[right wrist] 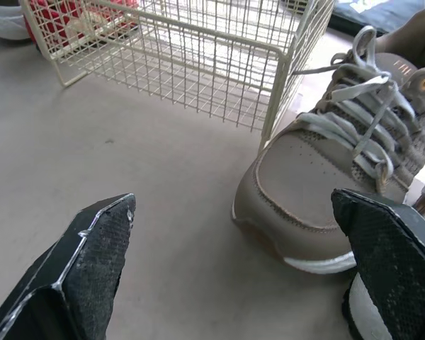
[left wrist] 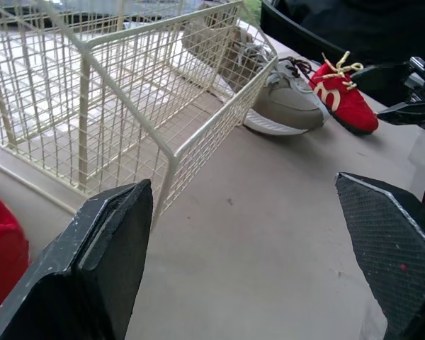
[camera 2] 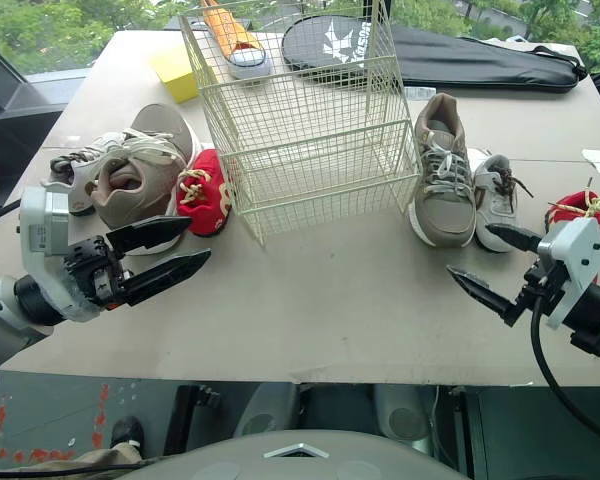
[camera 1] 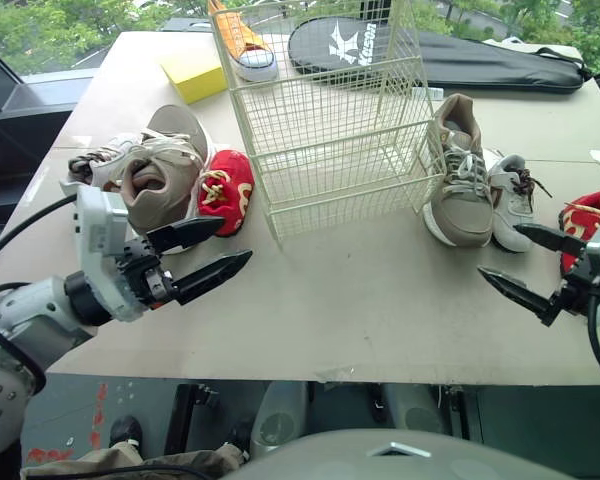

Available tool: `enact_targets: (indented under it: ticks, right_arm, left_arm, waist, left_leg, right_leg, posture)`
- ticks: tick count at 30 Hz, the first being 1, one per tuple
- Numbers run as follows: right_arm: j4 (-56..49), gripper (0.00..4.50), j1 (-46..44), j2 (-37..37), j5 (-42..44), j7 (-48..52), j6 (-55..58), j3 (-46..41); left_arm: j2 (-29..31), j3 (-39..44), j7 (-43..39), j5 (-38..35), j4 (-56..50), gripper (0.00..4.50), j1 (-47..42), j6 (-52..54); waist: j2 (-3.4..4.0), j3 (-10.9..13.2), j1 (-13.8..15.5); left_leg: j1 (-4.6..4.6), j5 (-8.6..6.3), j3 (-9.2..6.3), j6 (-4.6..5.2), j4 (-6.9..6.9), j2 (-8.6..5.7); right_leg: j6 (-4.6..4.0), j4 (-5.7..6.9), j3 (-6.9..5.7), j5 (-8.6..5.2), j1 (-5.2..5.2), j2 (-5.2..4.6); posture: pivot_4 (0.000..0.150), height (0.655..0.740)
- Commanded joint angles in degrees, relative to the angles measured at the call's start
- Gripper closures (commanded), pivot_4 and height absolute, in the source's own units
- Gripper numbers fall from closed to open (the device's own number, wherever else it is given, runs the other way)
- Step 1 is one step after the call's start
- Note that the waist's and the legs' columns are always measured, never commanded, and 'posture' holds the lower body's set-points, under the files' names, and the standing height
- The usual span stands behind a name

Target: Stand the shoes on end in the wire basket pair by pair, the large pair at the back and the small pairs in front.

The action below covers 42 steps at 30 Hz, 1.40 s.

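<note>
Head view, looking down on a tan tabletop.

- Cream wire basket, upright, upper centre of frame.
- Left of the basket, a cluster of three:
  - large beige lace-up sneaker, tipped with its opening toward the camera
  - small grey sneaker at its far left
  - small red cloth shoe with yellow laces, just beside the basket's lower left corner
- Right of the basket, a row of three:
  - second large beige sneaker, flat on its sole next to the basket wall
  - second small grey sneaker, touching its right side
  - second red shoe at the right edge of frame
- All six lie on the table, outside the wire.
- Top of frame: orange sneaker with white toe behind the basket, yellow block to its left, black racket bag to its right.
- The bag carries a white K logo. The lettering beside it is too small to read surely.
- Left gripper, lower left: fingers spread apart, holding nothing, tips pointing at the red shoe.
- Right gripper, lower right: fingers likewise parted and holding nothing, just below the grey sneaker.
</note>
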Motion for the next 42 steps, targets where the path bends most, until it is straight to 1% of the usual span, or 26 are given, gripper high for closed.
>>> enact_targets:
  ticks: [1,3,4,6,8,11,12,13,14,16,19,26,28,33,35,38,42]
  right_arm:
    - [0.3,0.05,-5.9,-0.4,1.9,-5.2,3.5,0.9]
    - [0.8,0.05,-9.5,-2.5,0.5,-7.6,6.9,3.2]
    - [1.2,0.05,-11.2,-3.3,1.2,-8.5,9.5,4.1]
    - [1.9,0.05,-14.1,-4.6,-0.2,-8.6,10.0,6.6]
    - [1.9,0.05,-15.1,-5.5,0.4,-7.4,10.9,7.9]
    - [3.1,0.05,-16.6,-2.7,9.7,-12.1,19.7,4.9]
    - [4.3,0.05,-16.0,-1.5,15.4,-13.9,23.3,2.5]
    - [5.0,0.05,-15.6,-0.8,19.3,-15.1,25.8,0.8]
    - [5.1,0.05,-14.4,-0.4,19.9,-15.4,26.5,-0.4]
    - [4.2,0.05,-11.9,-1.3,17.9,-15.4,26.2,-1.2]
    - [2.9,0.05,-9.0,-2.9,13.5,-14.5,23.5,-0.2]
    - [3.2,0.05,-9.6,-1.5,9.2,-14.6,19.5,3.1]
    - [3.1,0.05,-9.4,-0.9,9.1,-14.2,18.5,3.1]
    - [0.7,0.05,-9.7,0.0,10.9,-12.2,16.1,2.1]
    - [-0.3,0.05,-10.2,0.2,11.6,-12.3,15.7,2.4]
    - [-1.2,0.05,-10.8,0.8,12.1,-12.3,14.7,3.0]
    - [-3.1,0.05,-12.0,1.7,13.8,-12.3,14.1,4.2]
  left_arm:
    - [1.6,-1.7,-1.7,-0.2,-4.8,0.03,-1.8,-1.7]
    - [1.9,-3.2,-1.3,-0.7,-6.2,0.03,-2.8,-1.8]
    - [1.9,-3.8,-1.0,-1.0,-6.7,0.03,-3.3,-1.8]
    - [1.8,-5.0,0.2,-1.8,-7.2,0.03,-4.8,-1.9]
    - [1.7,-5.5,1.4,-2.6,-7.1,0.03,-6.1,-1.9]
    - [1.6,-5.6,3.2,-4.2,-6.7,0.03,-7.0,-1.8]
    - [1.7,-5.6,3.2,-4.3,-7.0,0.03,-6.7,-1.8]
    - [1.7,-5.6,3.0,-4.3,-7.2,0.03,-6.4,-1.9]
    - [2.0,-5.5,2.4,-3.9,-7.4,0.03,-6.1,-2.0]
    - [2.3,-5.3,1.8,-3.5,-7.4,0.03,-5.8,-2.2]
    - [2.1,-5.6,1.7,-3.4,-7.1,0.03,-5.7,-2.6]
    - [1.9,-6.3,-0.2,-1.8,-6.2,0.03,-5.3,-3.3]
    - [1.7,-6.2,-0.7,-1.1,-6.0,0.03,-4.5,-3.4]
    - [1.4,-6.8,2.7,0.3,-5.6,0.03,-3.1,-2.3]
    - [1.8,-7.0,2.3,1.1,-5.8,0.03,-2.5,-2.3]
    - [1.8,-6.5,2.5,0.4,-5.5,0.03,-2.3,-2.1]
    - [1.2,-5.7,3.1,3.3,-4.0,0.03,-0.8,-2.7]
  waist:
    - [0.00,0.0,0.0]
    - [0.01,0.0,0.0]
    - [0.01,0.0,0.0]
    - [0.01,0.0,0.1]
    - [0.01,0.0,0.3]
    - [0.00,0.0,0.5]
    - [0.00,0.0,0.4]
    - [0.00,0.0,0.4]
    - [0.00,0.0,0.5]
    - [0.01,0.0,0.6]
    - [0.03,0.0,0.5]
    - [0.05,0.0,-0.2]
    - [0.04,0.0,-0.2]
    - [0.05,0.0,-0.2]
    - [0.05,0.0,-0.2]
    - [0.04,0.0,-0.3]
    - [0.06,0.0,-0.4]
  left_leg:
    - [0.01,0.00,0.01,0.00,0.00,-0.01]
    - [0.01,0.00,0.02,0.00,-0.01,-0.02]
    - [0.00,0.00,0.03,0.00,-0.01,-0.03]
    - [0.00,0.00,0.02,0.00,-0.02,-0.03]
    - [-0.01,0.00,-0.01,0.00,-0.02,-0.03]
    - [-0.10,0.00,-0.06,0.00,-0.02,-0.02]
    - [-0.10,0.00,-0.05,0.00,-0.02,-0.01]
    - [-0.11,0.00,-0.05,0.00,-0.02,-0.01]
    - [-0.12,0.00,-0.05,0.01,-0.02,0.00]
    - [-0.13,0.00,-0.07,0.01,-0.02,-0.03]
    - [-0.11,-0.01,-0.05,0.01,-0.02,-0.07]
    - [-0.01,0.00,0.02,0.01,-0.03,-0.02]
    - [-0.04,0.00,0.03,0.01,-0.02,-0.03]
    - [-0.05,0.00,0.00,0.01,-0.02,-0.03]
    - [-0.05,0.00,-0.01,0.01,-0.03,-0.03]
    - [-0.06,0.00,0.00,0.01,-0.03,-0.03]
    - [-0.05,0.00,-0.01,0.01,-0.03,-0.03]
  right_leg:
    - [0.00,0.00,0.01,0.00,0.01,0.00]
    - [0.00,-0.01,0.02,0.00,0.00,0.00]
    - [0.00,-0.01,0.03,0.00,0.00,0.00]
    - [0.00,-0.03,0.03,0.00,-0.01,0.00]
    - [-0.01,-0.03,0.00,0.00,-0.02,0.00]
    - [0.00,-0.07,-0.03,0.00,-0.03,-0.01]
    - [0.00,-0.08,-0.03,0.00,-0.04,-0.02]
    - [0.00,-0.09,-0.03,0.00,-0.03,-0.03]
    - [0.00,-0.09,-0.03,0.00,-0.03,-0.03]
    - [0.00,-0.10,-0.05,0.00,-0.04,-0.04]
    - [0.00,-0.09,-0.05,0.00,-0.03,-0.03]
    - [0.00,0.00,0.03,0.00,-0.03,0.08]
    - [0.00,-0.03,0.03,0.00,-0.03,0.06]
    - [0.00,-0.04,0.02,0.00,-0.03,0.04]
    - [0.00,-0.03,0.01,0.00,-0.03,0.03]
    - [0.00,-0.04,0.01,0.00,-0.03,0.03]
    - [0.00,-0.03,0.01,0.00,-0.03,0.04]
  posture:
    - [0.150,0.7400]
    - [0.150,0.7400]
    - [0.150,0.7400]
    - [0.150,0.7400]
    - [0.150,0.7400]
    - [0.150,0.7400]
    - [0.150,0.7400]
    - [0.150,0.7400]
    - [0.150,0.7400]
    - [0.150,0.7400]
    - [0.150,0.7400]
    - [0.150,0.7400]
    - [0.150,0.7400]
    - [0.150,0.7400]
    - [0.150,0.7400]
    - [0.150,0.7400]
    - [0.150,0.7400]
